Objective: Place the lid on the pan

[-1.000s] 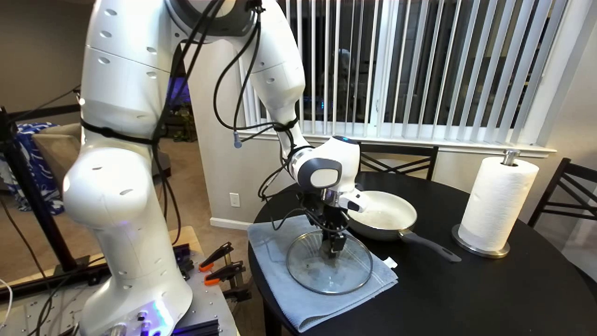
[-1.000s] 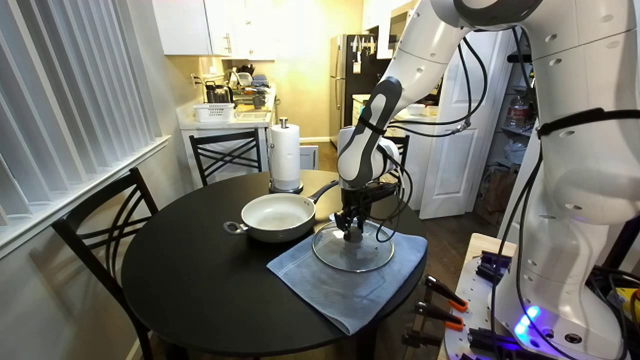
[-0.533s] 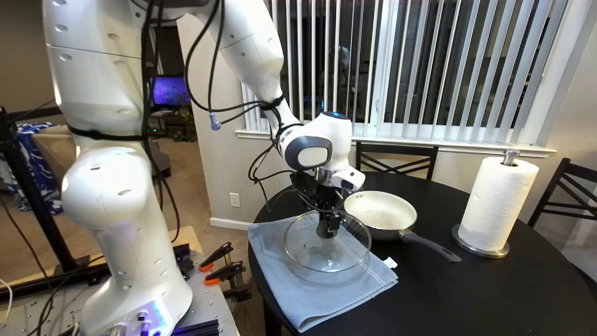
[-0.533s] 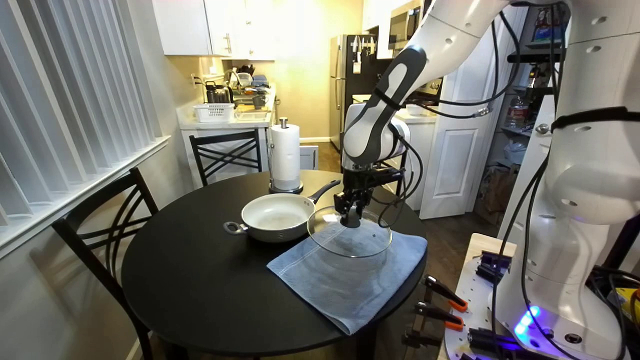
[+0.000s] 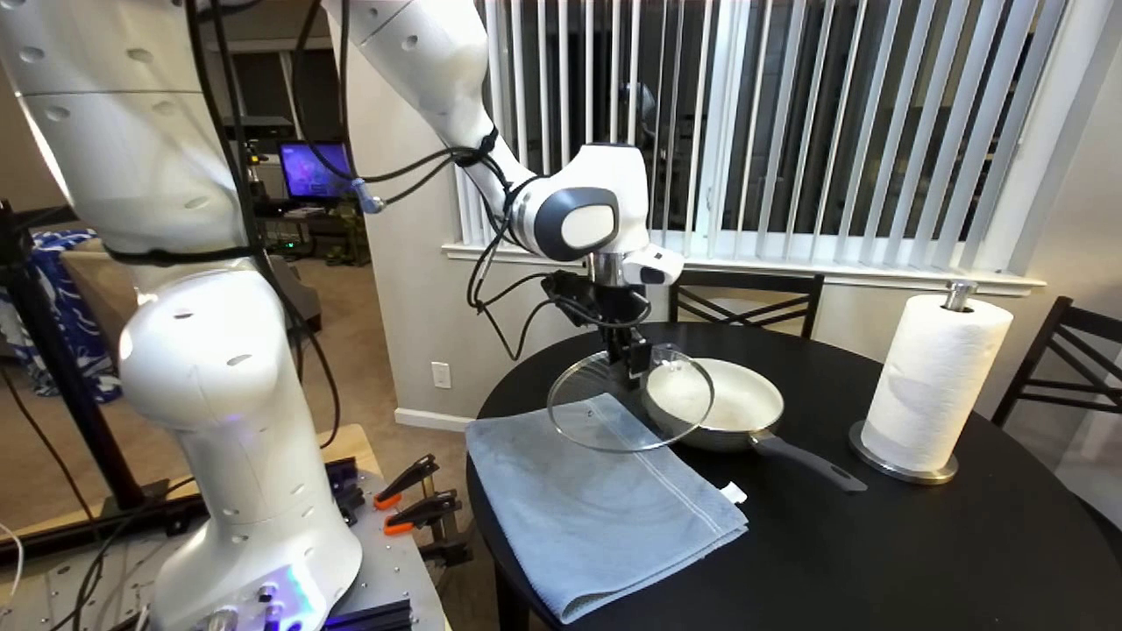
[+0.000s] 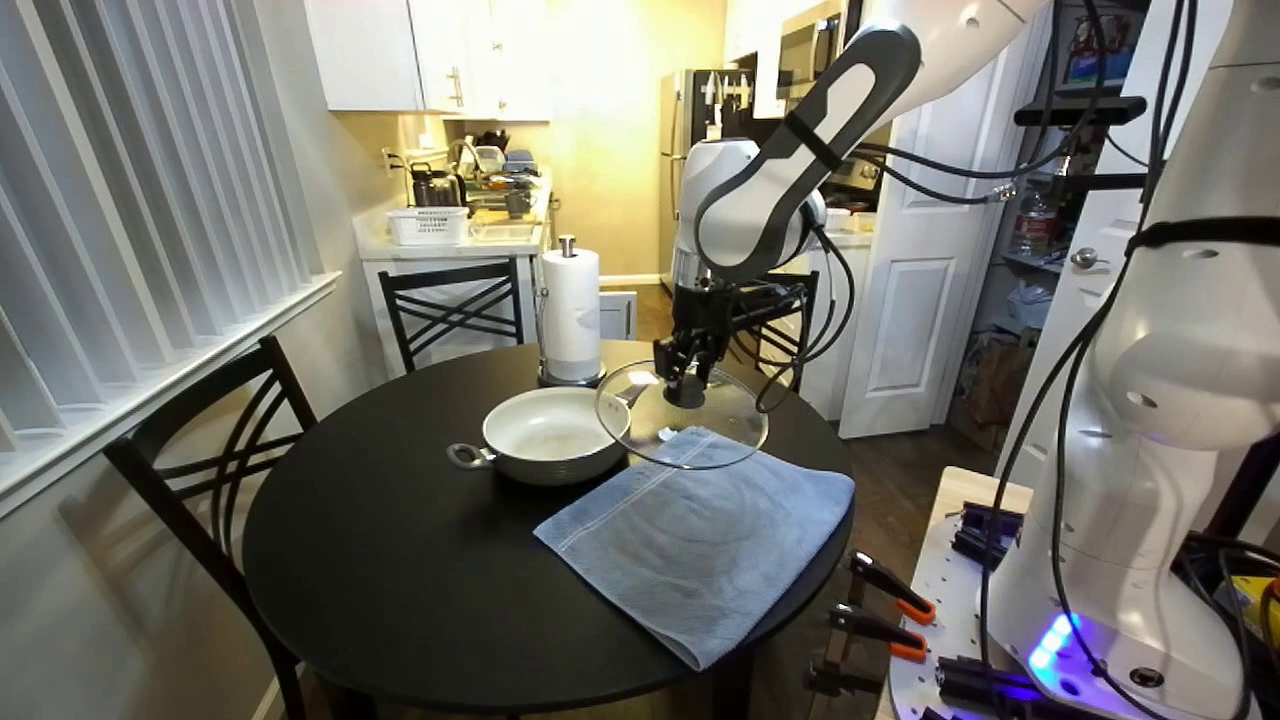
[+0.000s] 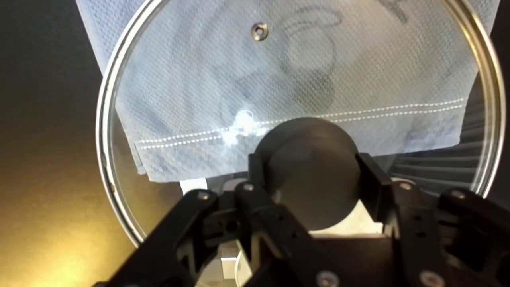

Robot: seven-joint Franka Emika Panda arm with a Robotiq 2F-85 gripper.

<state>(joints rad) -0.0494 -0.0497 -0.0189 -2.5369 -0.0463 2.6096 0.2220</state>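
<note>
Lid (image 5: 618, 421): clear glass, metal rim; hung in the air, apart from the cloth (image 6: 700, 560); looked tilted, pan-side edge higher.
Lid vs pan (image 6: 555, 430): rim overlapped the pan's edge in both exterior views; couldn't tell if they touched.
Gripper (image 7: 308, 175): partly open, holding the lid by its dark knob (image 7: 318, 187), fingers (image 7: 372, 185) against opposite sides of it; pointed down.
Pan: upright on the black table (image 6: 400, 580), pale inside facing up, just beside the cloth.
Pan handles: long dark handle (image 5: 811, 460) stuck out one side; small loop handle (image 6: 470, 456) on the opposite side.
Cloth: blue-grey, folded, flat on table; small white tab (image 5: 734, 492) at its edge.
Through the glass: cloth's double stitching and a bright glare spot in wrist view; metal-ringed vent hole (image 7: 259, 31) in the lid.
Paper towel roll (image 5: 938, 386): upright on a metal stand, on the table, apart from the pan.
Arm (image 5: 583, 219): white, black cables looped along it, reached over the table.
Chairs: dark, cross-backed chair (image 5: 758, 281) by the window wall, more around the table.
Clamps (image 5: 428, 510): black with orange tips, at the edge of the robot's base, near the table.
</note>
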